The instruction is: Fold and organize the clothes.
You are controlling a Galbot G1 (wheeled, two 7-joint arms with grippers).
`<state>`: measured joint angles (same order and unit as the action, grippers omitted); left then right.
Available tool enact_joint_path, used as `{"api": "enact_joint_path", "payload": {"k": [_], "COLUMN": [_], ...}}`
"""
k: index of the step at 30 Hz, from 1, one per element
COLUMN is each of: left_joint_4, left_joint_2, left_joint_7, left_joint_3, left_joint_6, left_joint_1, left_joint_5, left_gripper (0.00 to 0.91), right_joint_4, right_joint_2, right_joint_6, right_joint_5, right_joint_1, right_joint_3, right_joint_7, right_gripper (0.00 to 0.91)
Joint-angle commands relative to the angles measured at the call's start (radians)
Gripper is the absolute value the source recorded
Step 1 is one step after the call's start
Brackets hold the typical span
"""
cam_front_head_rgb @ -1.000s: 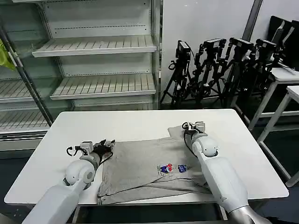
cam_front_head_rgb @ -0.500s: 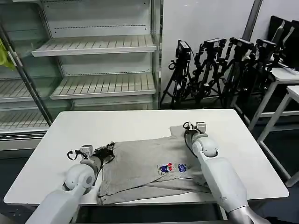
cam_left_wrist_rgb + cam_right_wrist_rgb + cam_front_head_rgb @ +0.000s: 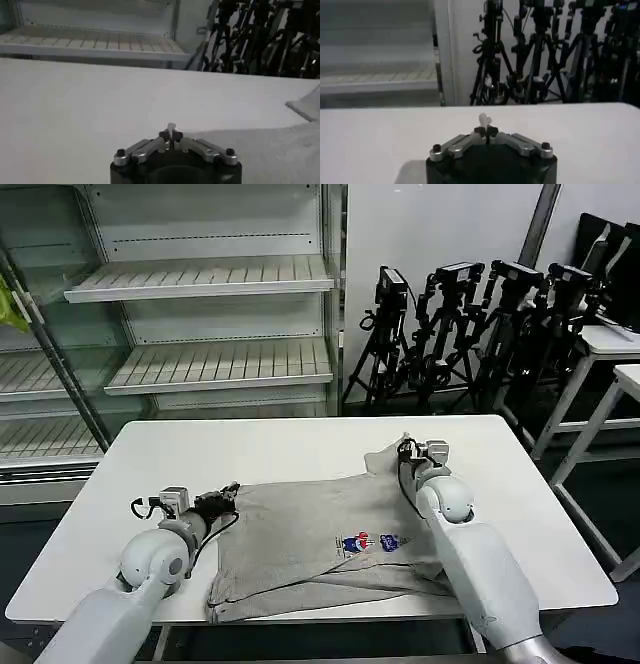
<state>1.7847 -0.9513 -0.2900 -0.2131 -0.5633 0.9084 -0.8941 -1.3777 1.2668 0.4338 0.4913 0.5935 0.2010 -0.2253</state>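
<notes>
White rectangular worktop (image 3: pixel 300 452) carries light grey short-sleeved cotton T-shirt (image 3: pixel 310 539), spread between both grippers, near hem doubled over; folding looks barely begun (most folds left). Left gripper (image 3: pixel 228 497): jaws closed, pinching shirt's left corner. Right gripper (image 3: pixel 405 447): jaws closed on raised sleeve edge, fabric peaking up at them.

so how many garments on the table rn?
1: a light grey T-shirt across the white table, between the left gripper and right gripper. Nothing visibly underneath, though folds could hide something.
</notes>
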Motion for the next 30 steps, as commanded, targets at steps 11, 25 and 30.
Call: {"api": "enact_joint_path", "payload": {"k": [11, 25, 30], "left_joint_4": [0.228, 0.422, 0.449], "left_joint_2": [0.042, 0.045, 0.033], "left_joint_7": [0.020, 0.049, 0.068], "left_joint_3": [-0.124, -0.220, -0.220], "left_joint_6": [0.007, 0.000, 0.007], "left_joint_1": [0.192, 0.465, 0.556], "left_joint_5": [0.044, 0.133, 0.199], "left_gripper": [0.050, 0.050, 0.050], "right_joint_4": [-0.455, -0.729, -0.751], "right_joint_2": [-0.175, -0.194, -0.170], "right_joint_6": [-0.015, -0.015, -0.026], "right_joint_5": [0.039, 0.011, -0.009], "right_joint_1": [0.317, 0.708, 0.797], "right_joint_3": [0.133, 0.341, 0.366], "right_joint_7": [0.009, 0.037, 0.046], "right_gripper": [0.000, 0.000, 0.000]}}
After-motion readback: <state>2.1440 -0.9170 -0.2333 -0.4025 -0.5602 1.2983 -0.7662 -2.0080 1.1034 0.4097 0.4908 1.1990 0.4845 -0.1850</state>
